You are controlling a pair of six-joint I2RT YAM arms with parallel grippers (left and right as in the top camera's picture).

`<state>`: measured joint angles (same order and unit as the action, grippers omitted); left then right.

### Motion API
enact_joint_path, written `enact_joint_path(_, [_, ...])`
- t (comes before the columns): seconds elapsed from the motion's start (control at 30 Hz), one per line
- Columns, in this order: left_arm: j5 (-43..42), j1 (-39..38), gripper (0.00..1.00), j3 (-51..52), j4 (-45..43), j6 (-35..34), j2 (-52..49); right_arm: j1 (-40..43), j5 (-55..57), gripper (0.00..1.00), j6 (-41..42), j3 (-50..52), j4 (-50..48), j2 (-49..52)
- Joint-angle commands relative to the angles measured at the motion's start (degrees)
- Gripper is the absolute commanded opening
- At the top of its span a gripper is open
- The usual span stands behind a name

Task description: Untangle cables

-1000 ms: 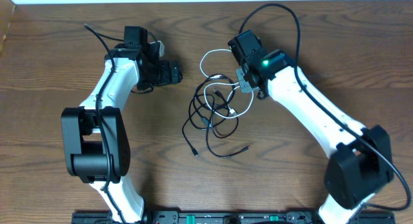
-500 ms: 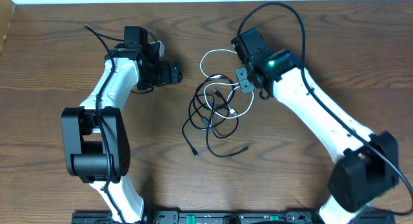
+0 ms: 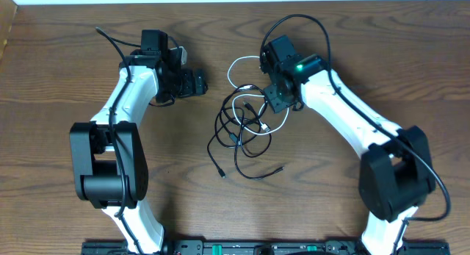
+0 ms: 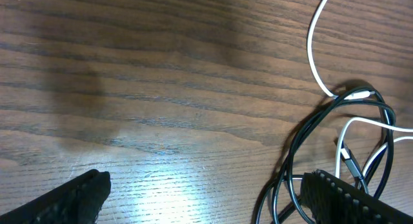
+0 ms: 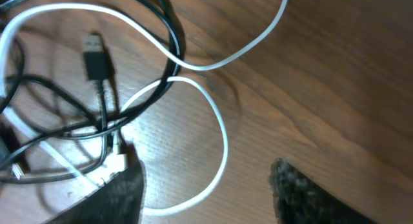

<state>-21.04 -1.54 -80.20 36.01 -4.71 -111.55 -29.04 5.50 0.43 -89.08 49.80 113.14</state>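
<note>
1. Going off the cams here. The tangle sits around the middle of the dark brown wood-grain desk (image 3: 59, 64), a bit toward the far edge, between my two arms.
2. The long thin black cable (image 3: 217, 123) makes up most of the pile. It lies in several overlapping loops, and two loose tails trail toward the near edge, each ending in a small plug.
3. The shorter thin white cable (image 3: 230, 67) is threaded through those black loops. One stretch arcs out of the pile toward the far edge, and another bulges out on the pile's right side.
4. My left claw (image 3: 192, 84) is spread wide open over bare wood just left of the tangle. On its wrist cam the cables only show up on the right side of the frame.
5. My right claw (image 3: 273, 101) hangs over the far right part of the tangle. Its wrist cam shows the fingers (image 5: 113, 198) standing apart, with a loop of the white cable lying on the wood in the gap between them. So it's open, not pinching the cable.
6. Same cam shows a flat black USB-style plug (image 5: 95, 56) lying among the black loops. The white cable crosses the black one right beside it, but I can't tell which is on top.
</note>
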Motion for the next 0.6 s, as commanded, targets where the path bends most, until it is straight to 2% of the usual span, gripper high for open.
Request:
enact_joint_path(0.0, [0.3,0.2,0.98,0.5,0.2,-0.5,0.3,0.9,2.1,0.63,-2.3,0.0,0.1,4.5])
enact_joint_path(0.2, [0.3,0.2,0.98,0.5,0.2,-0.5,0.3,1.5,3.2,0.59,-2.2,0.0,-1.6,10.6])
enact_joint_path(0.4, [0.3,0.2,0.98,0.5,0.2,-0.5,0.3,1.6,3.2,0.54,-2.2,0.0,-8.8,11.9])
enact_joint_path(0.47, [0.3,0.2,0.98,0.5,0.2,-0.5,0.3,1.6,3.2,0.45,-2.2,0.0,-10.2,11.9])
enact_joint_path(0.53, [0.3,0.2,0.98,0.5,0.2,-0.5,0.3,1.6,3.2,0.31,-2.2,0.0,-10.1,11.9])
enact_joint_path(0.57, [0.3,0.2,0.98,0.5,0.2,-0.5,0.3,1.7,3.2,0.29,-2.2,0.0,-9.7,11.9])
